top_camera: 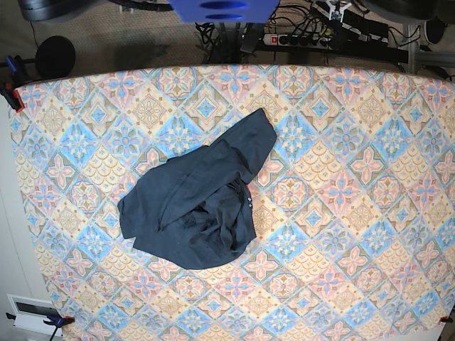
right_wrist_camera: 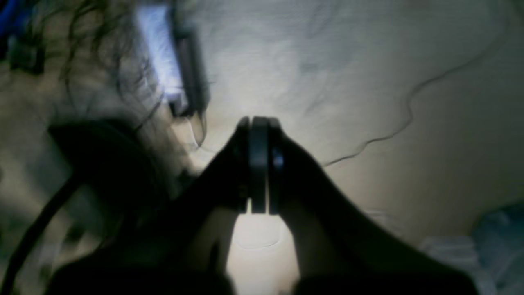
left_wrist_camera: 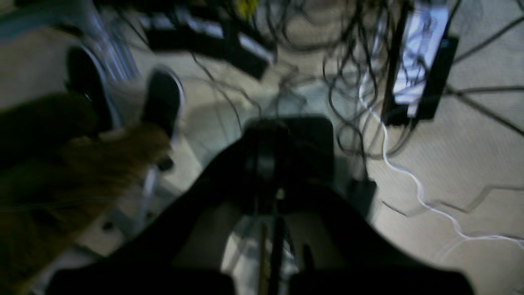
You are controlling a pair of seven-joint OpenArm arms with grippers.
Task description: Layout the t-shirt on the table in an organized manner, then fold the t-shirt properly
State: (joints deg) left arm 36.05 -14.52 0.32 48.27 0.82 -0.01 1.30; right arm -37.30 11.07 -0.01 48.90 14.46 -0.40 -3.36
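The dark navy t-shirt (top_camera: 199, 206) lies crumpled in a heap left of the middle of the table (top_camera: 355, 177), with one part stretching up and right and small white marks (top_camera: 250, 204) at its right edge. Neither gripper shows in the base view. In the left wrist view my left gripper (left_wrist_camera: 268, 164) is dark and blurred, its fingers together, above the floor. In the right wrist view my right gripper (right_wrist_camera: 258, 164) is shut on nothing, also above the floor. The t-shirt and the table do not show in either wrist view.
Behind the table stand a power strip (top_camera: 298, 39) and tangled cables. Clamps (top_camera: 11, 92) hold the cloth at the left corners. A white box (top_camera: 32, 312) sits at the lower left. The left wrist view shows a white cable (left_wrist_camera: 409, 180) and a black device (left_wrist_camera: 421, 61) on the floor.
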